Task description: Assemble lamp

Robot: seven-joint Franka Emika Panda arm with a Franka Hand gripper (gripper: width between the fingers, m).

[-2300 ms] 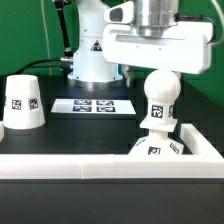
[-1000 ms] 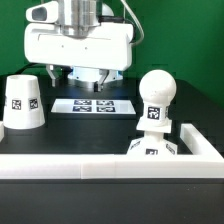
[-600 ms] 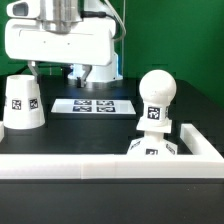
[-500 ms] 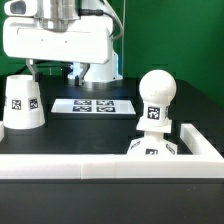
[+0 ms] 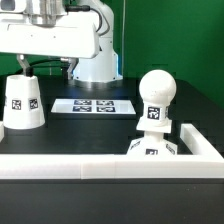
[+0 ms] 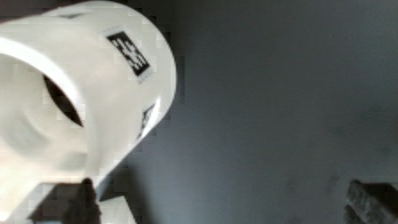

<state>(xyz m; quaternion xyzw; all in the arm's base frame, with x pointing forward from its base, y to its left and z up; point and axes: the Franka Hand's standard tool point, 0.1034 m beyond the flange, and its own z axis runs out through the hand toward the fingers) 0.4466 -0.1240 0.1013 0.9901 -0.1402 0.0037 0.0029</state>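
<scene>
We have carried the gripper (image 5: 22,72) across from the exterior view's right, where it stood over the bulb (image 5: 157,97) a couple of seconds ago, to the exterior view's left, and it now hangs just above the shade (image 5: 22,103). The bulb stays upright on the base (image 5: 155,147), apparently seated, at the near right inside the white rail (image 5: 110,166); we judge that step done and the shade to be the next part to fetch.

The jaws are spread and hold nothing. In the wrist view one fingertip (image 6: 68,203) sits close beside the shade's rim and the other fingertip (image 6: 377,195) is well apart from it over bare table (image 6: 267,110), so the shade is not yet between them. We cannot tell whether the nearer finger touches the shade.

The shade stands wide mouth down on the table at the far left, left of the marker board (image 5: 92,105), well apart from base and bulb.
</scene>
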